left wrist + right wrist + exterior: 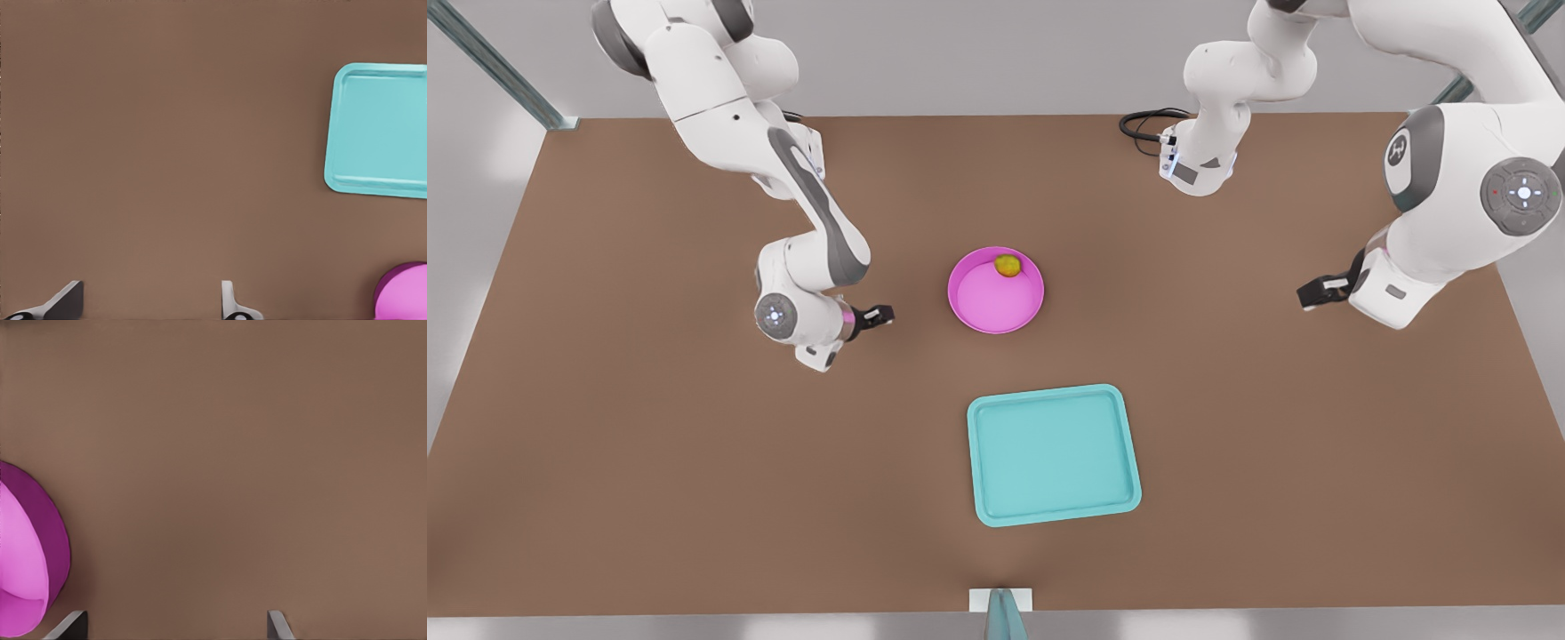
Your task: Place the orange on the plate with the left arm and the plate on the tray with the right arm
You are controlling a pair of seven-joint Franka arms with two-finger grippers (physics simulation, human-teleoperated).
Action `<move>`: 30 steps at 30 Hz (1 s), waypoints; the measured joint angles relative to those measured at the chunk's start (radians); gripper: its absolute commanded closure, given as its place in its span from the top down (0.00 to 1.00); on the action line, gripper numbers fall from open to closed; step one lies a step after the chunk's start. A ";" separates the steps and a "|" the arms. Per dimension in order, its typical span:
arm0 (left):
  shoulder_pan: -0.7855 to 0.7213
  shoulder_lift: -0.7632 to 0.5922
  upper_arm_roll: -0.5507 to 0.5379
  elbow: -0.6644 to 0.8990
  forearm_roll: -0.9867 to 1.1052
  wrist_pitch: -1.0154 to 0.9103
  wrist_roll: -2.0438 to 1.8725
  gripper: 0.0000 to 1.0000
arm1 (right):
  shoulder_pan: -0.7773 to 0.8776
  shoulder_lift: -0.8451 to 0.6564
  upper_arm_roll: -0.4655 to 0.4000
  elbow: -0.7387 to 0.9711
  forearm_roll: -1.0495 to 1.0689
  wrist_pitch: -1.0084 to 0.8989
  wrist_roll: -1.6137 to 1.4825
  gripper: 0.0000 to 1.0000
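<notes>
- Near the middle of the brown counter point(649, 444): round shallow magenta-pink plate point(996, 307) with a raised rim, sitting flat and apart from everything else.
- Inside that plate, against the rim on the side away from the tray: small lumpy yellow-green orange point(1007, 265) with reddish blotches. First half of the task judged done.
- Nearer the camera in the front view, close to the plate but not touching: turquoise rectangular tray point(1049, 453) with rounded corners and a low rim, nothing on it.
- At the front view's left, just beside the plate: right gripper point(876, 316) on the pink-banded arm, low over the counter, fingers spread wide with nothing between them; plate edge close by in its wrist view point(30, 553).
- At the front view's right, well apart from the plate: left gripper point(1316, 292), fingers likewise wide and empty point(150, 310), waiting.
- Handling, as a judgement: plate likely stiff, light and smooth, so probably slippery; best taken by pinching the raised rim on the side nearest the right gripper, one finger inside and one outside.
- Risk: loose round orange apt to roll or hop out if tilted or jerked, so carried level and slowly, then set down inside the tray's rim.
</notes>
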State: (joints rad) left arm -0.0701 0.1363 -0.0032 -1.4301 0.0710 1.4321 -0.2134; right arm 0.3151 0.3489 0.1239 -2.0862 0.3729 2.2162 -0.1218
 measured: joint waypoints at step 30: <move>0.004 -0.012 -0.001 -0.002 0.016 -0.012 0.203 1.00 | 0.173 0.224 0.160 0.060 0.192 0.361 0.122 1.00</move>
State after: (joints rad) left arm -0.0660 0.1238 -0.0044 -1.4319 0.0873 1.4198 -0.0103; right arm 0.4876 0.5732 0.2836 -2.0260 0.5652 2.5775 -0.0003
